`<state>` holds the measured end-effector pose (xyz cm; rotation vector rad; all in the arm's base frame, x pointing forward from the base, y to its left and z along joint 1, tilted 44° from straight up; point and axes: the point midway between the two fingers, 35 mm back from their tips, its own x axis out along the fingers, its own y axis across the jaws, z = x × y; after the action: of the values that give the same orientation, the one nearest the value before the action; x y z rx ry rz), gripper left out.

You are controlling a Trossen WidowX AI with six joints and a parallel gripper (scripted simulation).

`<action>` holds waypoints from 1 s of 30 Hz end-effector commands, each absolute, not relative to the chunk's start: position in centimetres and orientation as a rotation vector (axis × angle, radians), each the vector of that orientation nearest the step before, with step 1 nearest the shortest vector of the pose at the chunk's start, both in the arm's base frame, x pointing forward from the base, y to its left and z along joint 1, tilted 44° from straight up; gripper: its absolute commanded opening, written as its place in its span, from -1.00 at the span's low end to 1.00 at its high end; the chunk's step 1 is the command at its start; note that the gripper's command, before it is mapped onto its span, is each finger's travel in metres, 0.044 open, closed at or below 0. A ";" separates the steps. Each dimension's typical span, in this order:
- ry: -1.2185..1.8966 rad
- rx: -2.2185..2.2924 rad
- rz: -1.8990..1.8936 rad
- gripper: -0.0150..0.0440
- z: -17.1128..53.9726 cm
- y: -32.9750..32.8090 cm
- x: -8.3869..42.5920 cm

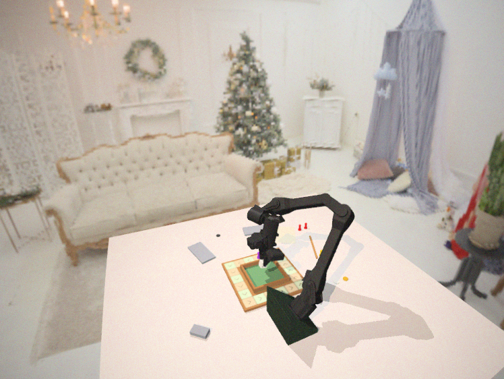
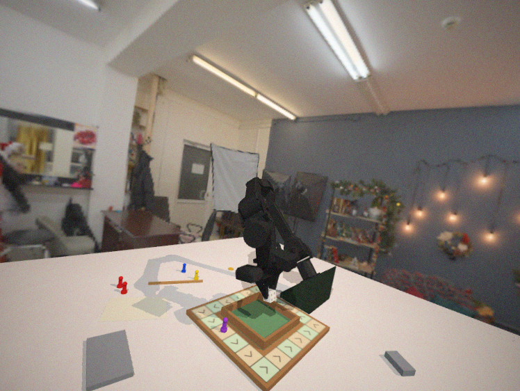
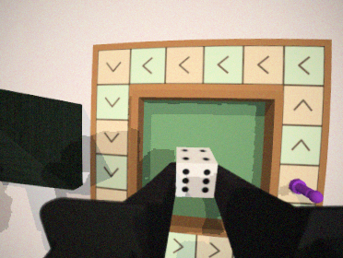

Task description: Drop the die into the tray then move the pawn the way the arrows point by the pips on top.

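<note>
My gripper (image 1: 263, 264) (image 2: 269, 294) (image 3: 193, 169) is shut on the white die (image 1: 261, 264) (image 2: 271, 296) (image 3: 195, 173). It holds the die above the tray (image 2: 265, 341) (image 3: 207, 90), whose floor is green and holds nothing that I can see. In the wrist view, four pips show on the die's upper face and six on the face towards the camera. The board (image 1: 244, 293) (image 2: 264, 369) (image 3: 212, 42) has arrowed squares around the tray. The purple pawn (image 1: 258, 255) (image 2: 224, 325) (image 3: 305, 190) stands on a tan square. The fingers hide part of the board in the wrist view.
A dark green panel (image 1: 288, 319) (image 2: 309, 289) (image 3: 41, 143) stands beside the board at the arm's base. Two red pawns, a blue pawn (image 2: 183, 267), a yellow pawn (image 2: 196, 275) and a stick (image 1: 313, 247) (image 2: 175, 282) lie beyond. Grey slabs and a grey block (image 1: 199, 331) (image 2: 400, 363) lie around the board.
</note>
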<state>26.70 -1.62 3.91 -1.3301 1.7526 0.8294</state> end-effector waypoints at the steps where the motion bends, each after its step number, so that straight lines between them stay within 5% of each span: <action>1: 1.675 -1.241 0.908 -0.49 3.6 -1.7 26.4; 17: 1.207 -1.023 1.087 -0.49 3.4 -1.8 26.3; 30: 1.200 -1.022 1.088 -0.49 8.2 -1.1 27.3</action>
<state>27.61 -1.25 8.07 -1.0350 1.1945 1.0799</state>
